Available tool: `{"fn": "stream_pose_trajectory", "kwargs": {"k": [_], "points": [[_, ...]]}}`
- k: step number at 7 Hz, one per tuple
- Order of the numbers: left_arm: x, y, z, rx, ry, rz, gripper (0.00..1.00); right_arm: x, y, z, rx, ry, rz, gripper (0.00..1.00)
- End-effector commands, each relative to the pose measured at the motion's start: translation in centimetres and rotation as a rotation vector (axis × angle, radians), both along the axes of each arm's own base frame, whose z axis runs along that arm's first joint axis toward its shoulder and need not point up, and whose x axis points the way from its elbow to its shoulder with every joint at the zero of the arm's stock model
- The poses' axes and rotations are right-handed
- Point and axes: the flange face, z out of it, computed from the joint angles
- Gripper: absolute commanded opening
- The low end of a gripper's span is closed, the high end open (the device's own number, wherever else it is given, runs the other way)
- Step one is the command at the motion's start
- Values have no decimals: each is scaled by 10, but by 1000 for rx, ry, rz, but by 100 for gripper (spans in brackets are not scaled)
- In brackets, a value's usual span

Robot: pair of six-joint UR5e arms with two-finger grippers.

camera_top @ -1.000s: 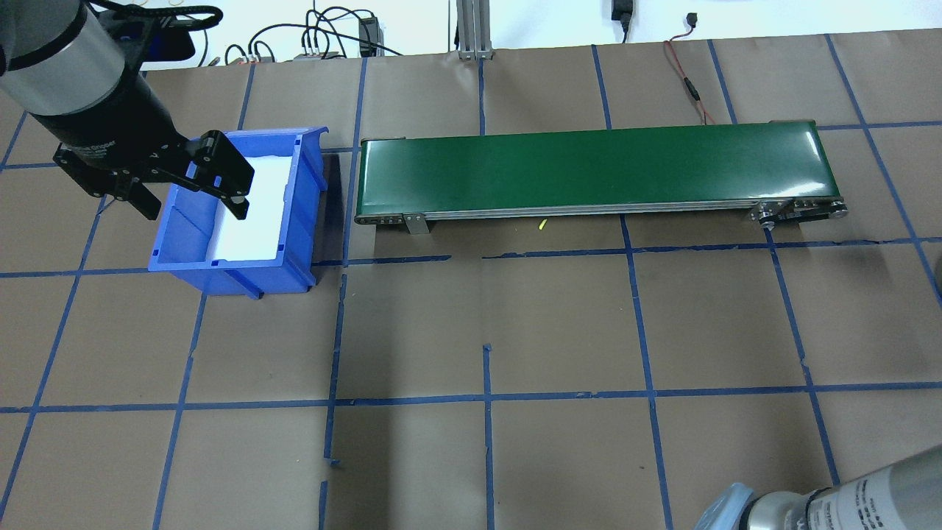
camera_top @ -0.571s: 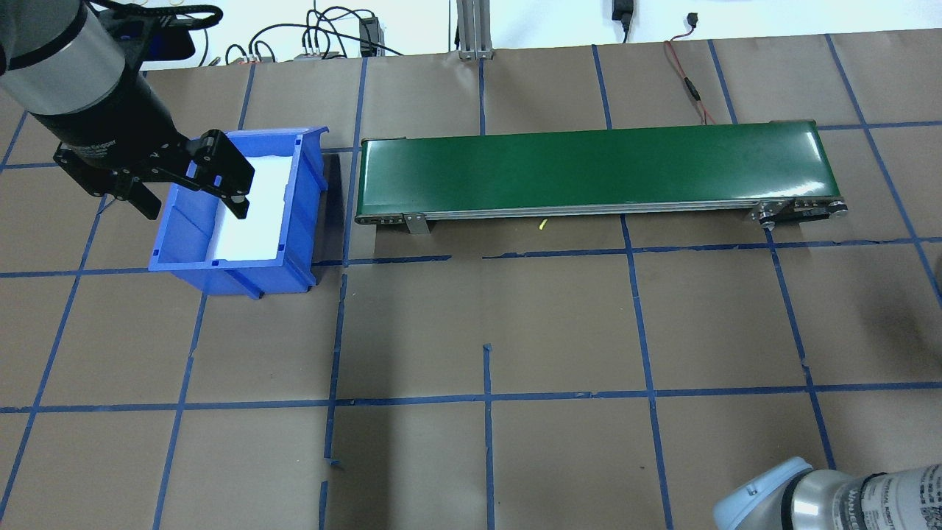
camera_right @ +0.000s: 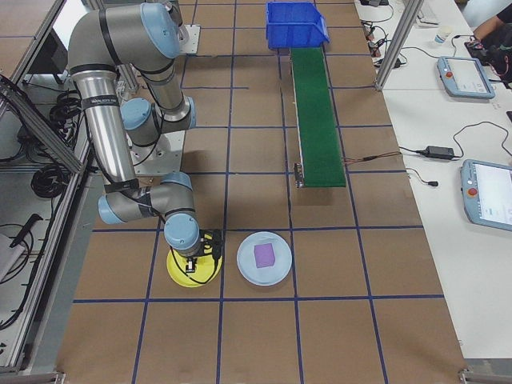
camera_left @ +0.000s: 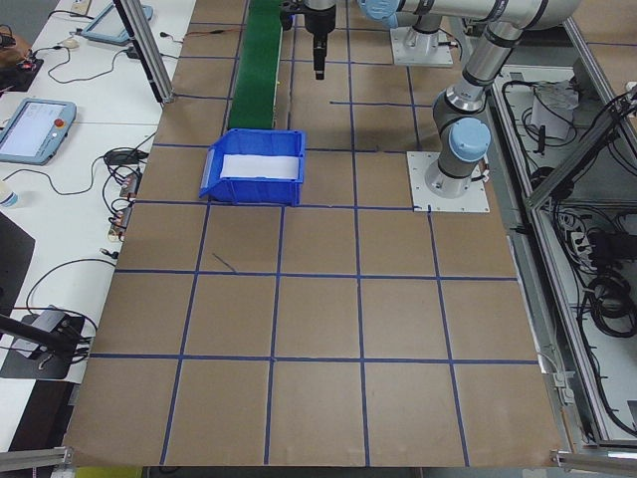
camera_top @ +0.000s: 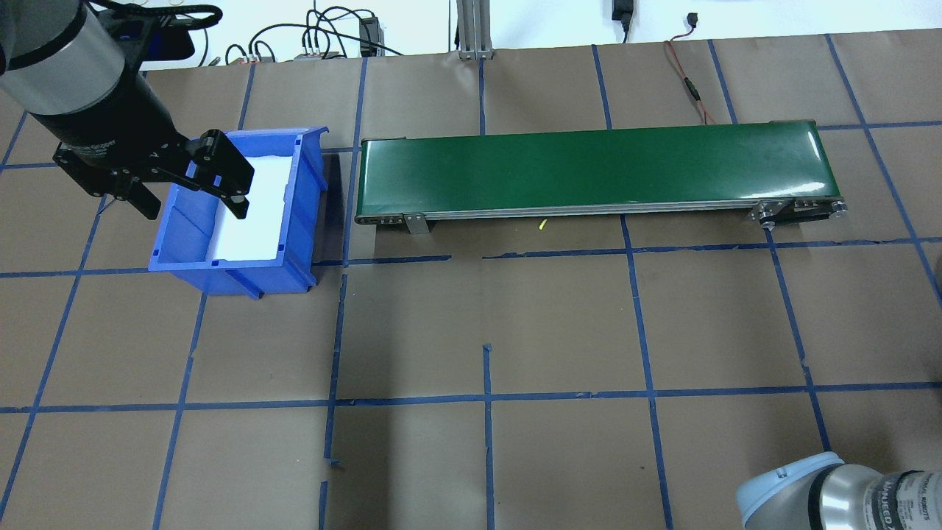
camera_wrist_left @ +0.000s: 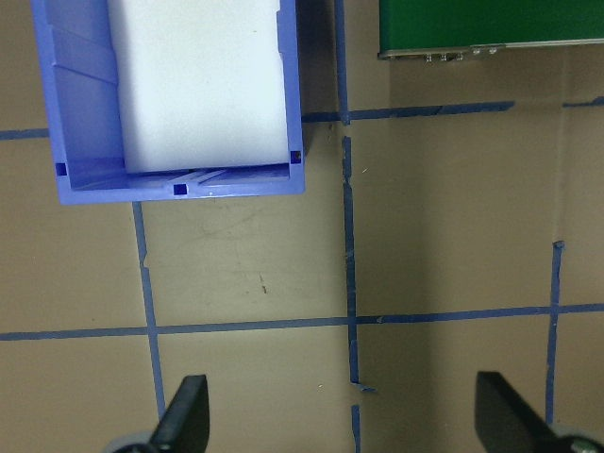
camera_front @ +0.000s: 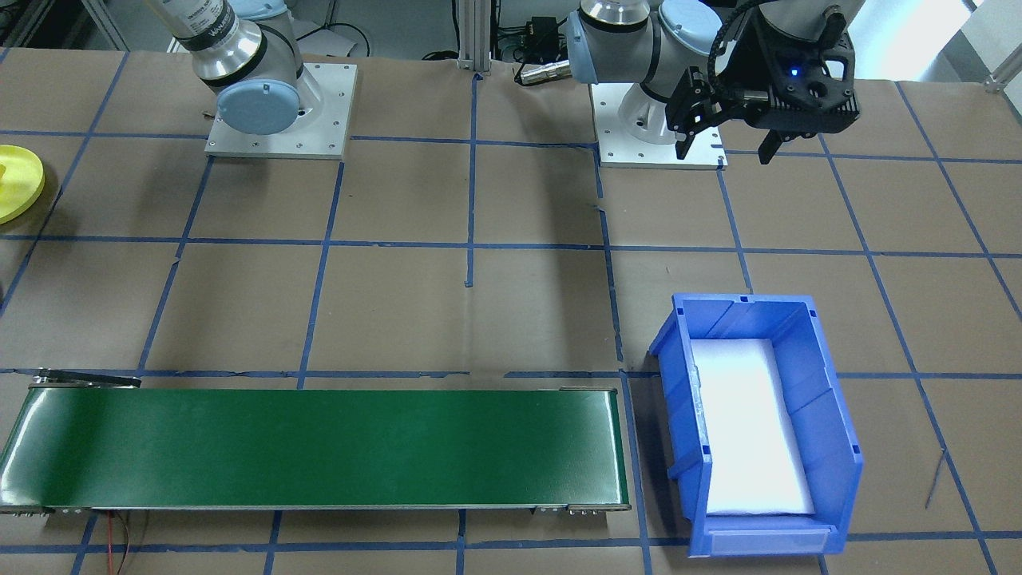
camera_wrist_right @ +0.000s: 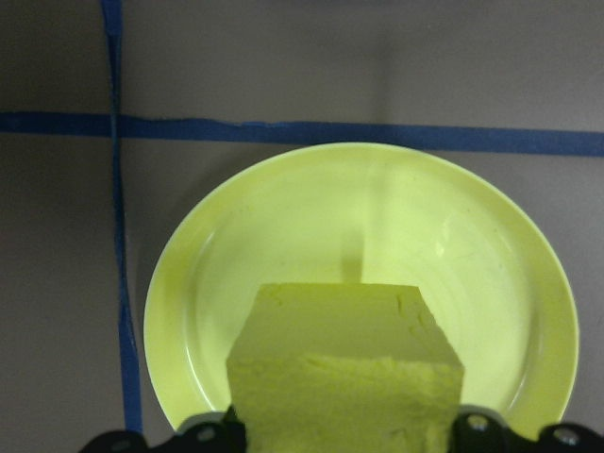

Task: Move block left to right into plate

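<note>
Directly above the plate (camera_wrist_right: 363,283), in the right wrist view, a yellow block (camera_wrist_right: 344,363) sits clamped between the jaws of the right gripper (camera_wrist_right: 344,434), the dish spread straight below it and a little forward. My guess is that the coming move is a short straight drop, then a release. The block looks roughly cubic, so its long axis hardly matters. From the right-end camera that arm reaches down onto the plate, beside a pale blue plate (camera_right: 264,258) bearing a purple block (camera_right: 265,255). Far off, the left gripper (camera_top: 193,188) hangs spread and empty over bare table off to the side of the blue bin (camera_top: 294,269), next to the green conveyor (camera_top: 596,169)
</note>
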Motion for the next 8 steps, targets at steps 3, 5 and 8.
{"fn": "stream_pose_trajectory", "kwargs": {"k": [3,5,8], "points": [[1,0,0,0,0,2,100,-1,-7,37,-46,60,5,100],[1,0,0,0,2,2,100,24,-67,124,-60,45,114,100],[1,0,0,0,0,0,100,126,-145,250,-45,31,199,99]]}}
